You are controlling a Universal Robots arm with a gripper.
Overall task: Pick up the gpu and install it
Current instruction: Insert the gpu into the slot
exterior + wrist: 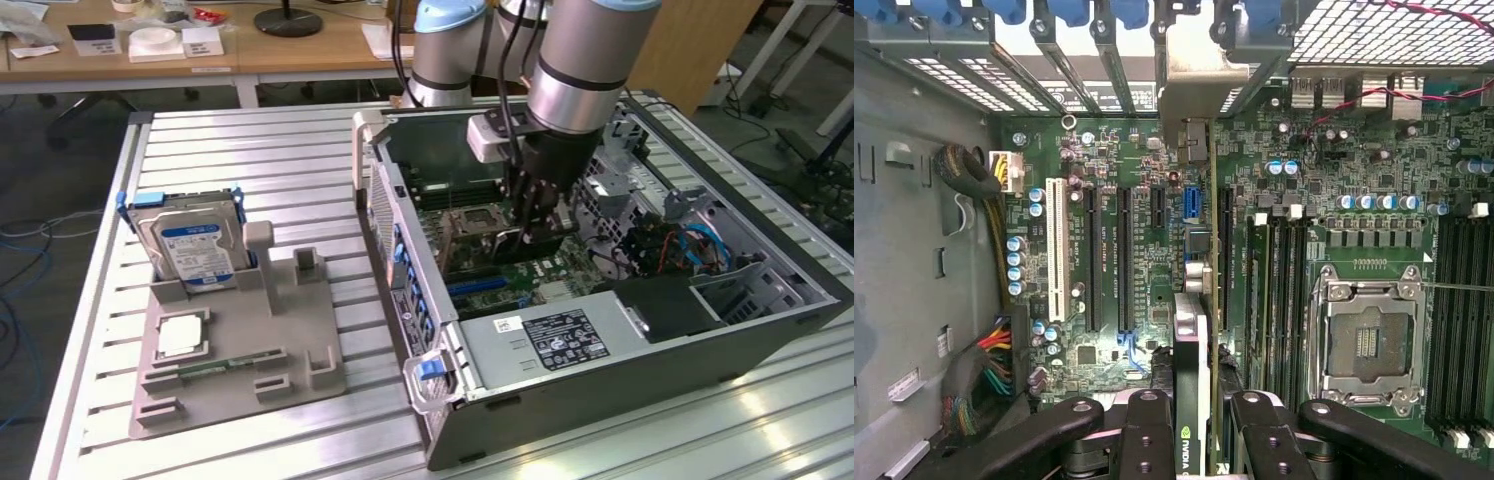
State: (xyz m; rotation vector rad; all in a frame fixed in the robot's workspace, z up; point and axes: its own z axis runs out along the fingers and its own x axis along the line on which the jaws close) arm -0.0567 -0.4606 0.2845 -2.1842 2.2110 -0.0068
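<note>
My gripper (537,225) reaches down into the open computer case (641,340), over the green motherboard (461,225). It is shut on the gpu (523,247), a dark card that hangs on edge below the fingers. In the wrist view the gpu (1192,340) appears edge-on between the black fingers (1149,440), and my gripper (1199,440) clamps its near end. Its pale metal bracket (1194,80) stands at the case's rear slot openings. The card runs along a long black expansion slot (1225,250). Whether it sits in that slot I cannot tell.
Beside the card lie other expansion slots (1094,260), the CPU socket (1369,340), memory slots (1279,300) and cable bundles (984,370). The power supply (561,335) fills the case's near end. On the exterior view's left, a grey fixture (227,350) holds a hard drive (191,245).
</note>
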